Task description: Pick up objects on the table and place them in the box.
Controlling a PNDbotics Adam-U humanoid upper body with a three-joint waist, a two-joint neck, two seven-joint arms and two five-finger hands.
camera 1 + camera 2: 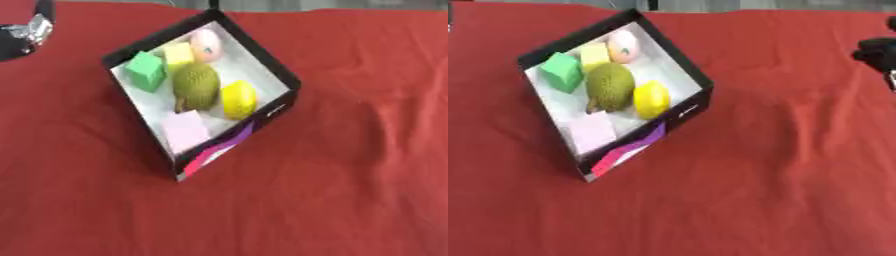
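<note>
Already the box (277, 111), black-walled with a white floor and a pink and purple patch on its near corner, sits turned at an angle on the red tablecloth (350, 190), left of the middle. Inside it lie six things: a green cube (146, 71) at the far left, a pale yellow block (178, 54) just beside it, a pink rounded thing (207, 44) in the far corner, a spiky green fruit (195, 86) in the middle, a yellow lemon-like fruit (239, 99) touching its right side, and a pale pink flat block (185, 130) toward the near corner. At the far left edge the left hand (24, 31) shows only partly, dark with silver, well apart from the box; whether its fingers are open I cannot tell. At the far right edge the right hand (878, 52) shows as a dark blurred shape, holding nothing visible, its fingers also unclear.
</note>
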